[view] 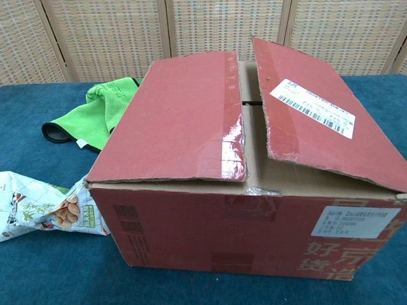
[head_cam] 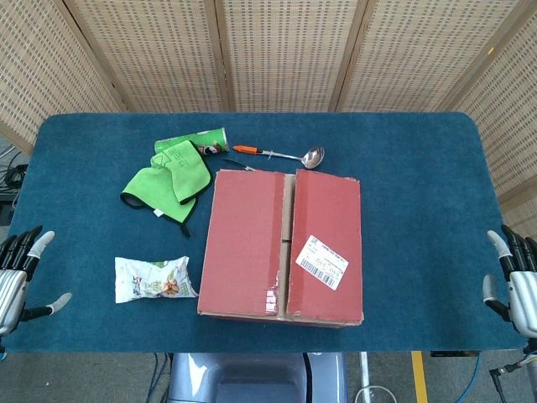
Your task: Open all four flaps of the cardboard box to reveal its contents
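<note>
Woven cane panels (head_cam: 277, 50) stood behind a table (head_cam: 419, 168) covered in dark blue cloth. Near the middle of it, toward the front edge, sat a red cardboard box (head_cam: 281, 248), by far the biggest thing there. Its two long top flaps were still folded down over the opening. The left flap (view: 184, 114) lay nearly flat, with shiny torn tape along its inner edge. The right flap (view: 318, 114) carried a white shipping label (view: 311, 108) and had lifted a little, so a narrow gap showed plain brown card between the two. The chest view showed printed characters and, high up, a second label on the front wall.

Left of the box, toward the back, a green cloth (head_cam: 166, 180) with black edging lay crumpled. Beside it, at the far side, a green tube-shaped can (head_cam: 195, 139) rested on its side. A metal ladle (head_cam: 281, 154) with an orange handle lay just behind the box, bowl to the right. A snack bag (head_cam: 153, 280) with a nut picture lay flat near the box's front left corner.

The left hand (head_cam: 21, 273) hovered at the table's left front edge, fingers spread and holding nothing. The right hand (head_cam: 516, 281) hung at the right front edge, likewise empty with fingers apart. Both were well apart from the box.
</note>
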Robot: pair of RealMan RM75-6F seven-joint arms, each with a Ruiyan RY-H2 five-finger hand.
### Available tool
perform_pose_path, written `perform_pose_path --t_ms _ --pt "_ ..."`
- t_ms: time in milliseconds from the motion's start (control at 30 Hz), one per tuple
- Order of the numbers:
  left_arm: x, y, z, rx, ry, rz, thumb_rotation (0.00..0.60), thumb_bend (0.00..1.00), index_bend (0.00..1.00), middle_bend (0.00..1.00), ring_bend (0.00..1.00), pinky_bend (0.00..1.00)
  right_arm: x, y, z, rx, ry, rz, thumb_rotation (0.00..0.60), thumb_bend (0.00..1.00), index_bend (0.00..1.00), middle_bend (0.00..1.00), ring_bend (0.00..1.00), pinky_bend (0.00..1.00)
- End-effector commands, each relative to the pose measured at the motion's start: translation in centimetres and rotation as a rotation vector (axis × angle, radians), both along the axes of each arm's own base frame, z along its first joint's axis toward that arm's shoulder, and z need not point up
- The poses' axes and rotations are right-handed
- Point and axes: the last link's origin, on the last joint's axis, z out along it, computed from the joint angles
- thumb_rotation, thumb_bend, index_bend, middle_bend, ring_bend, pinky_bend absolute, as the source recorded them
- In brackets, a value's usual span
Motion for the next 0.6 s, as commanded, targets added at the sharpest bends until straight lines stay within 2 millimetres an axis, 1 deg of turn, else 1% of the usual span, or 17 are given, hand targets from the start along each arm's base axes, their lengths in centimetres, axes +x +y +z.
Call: perform_pose_path --t_ms 33,600 --pt "0.02 -0.02 0.01 0.0 0.001 0.001 0.517 0.1 0.01 0.0 0.0 0.0 -0.05 -0.02 -0.02 0.001 -0.001 0.0 0.6 0.67 0.0 0.0 0.0 0.0" --pt "0.21 -0.07 0.2 0.006 0.007 0.002 0.515 0.11 0.01 0.0 0.0 0.0 -0.11 -0.22 -0.01 0.001 -0.02 0.014 0.6 0.67 0.0 0.0 0.0 0.0"
